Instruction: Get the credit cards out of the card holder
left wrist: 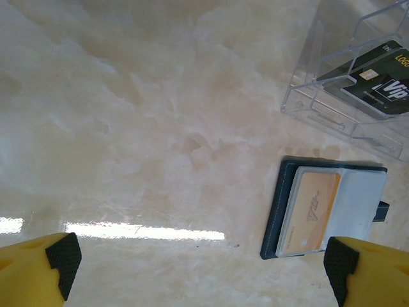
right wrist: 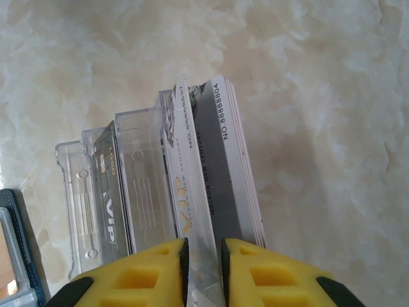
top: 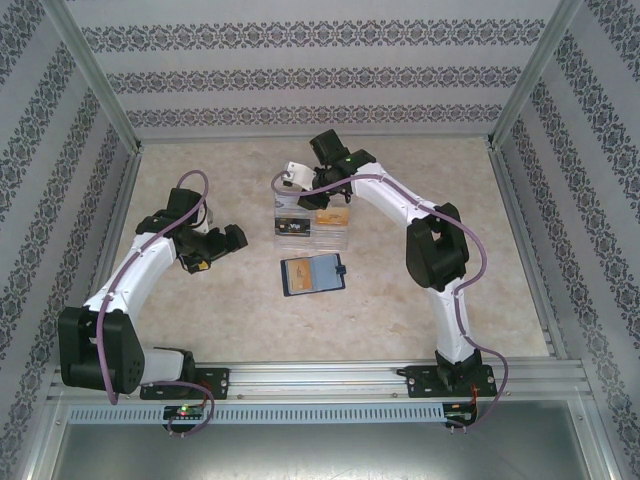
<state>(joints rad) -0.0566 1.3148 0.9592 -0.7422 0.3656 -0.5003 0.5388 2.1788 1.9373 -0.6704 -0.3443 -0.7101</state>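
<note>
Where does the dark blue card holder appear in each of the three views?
Top external: card holder open at table centre, between the arms.
Left wrist: card holder lower right, orange card in it.
Right wrist: card holder, a sliver at bottom-left edge.
Shared landmark: clear plastic box beside it.

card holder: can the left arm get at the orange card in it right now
Probably yes: the card holder lies open, orange card showing, and the open left gripper hovers beside it with nothing between.

1. A lab-style robot test cell: aluminium frame posts box in the space.
2. Patterned wallpaper panels serve as walls.
3. A marble-look tabletop has a metal rail carrying two bolted arms.
</note>
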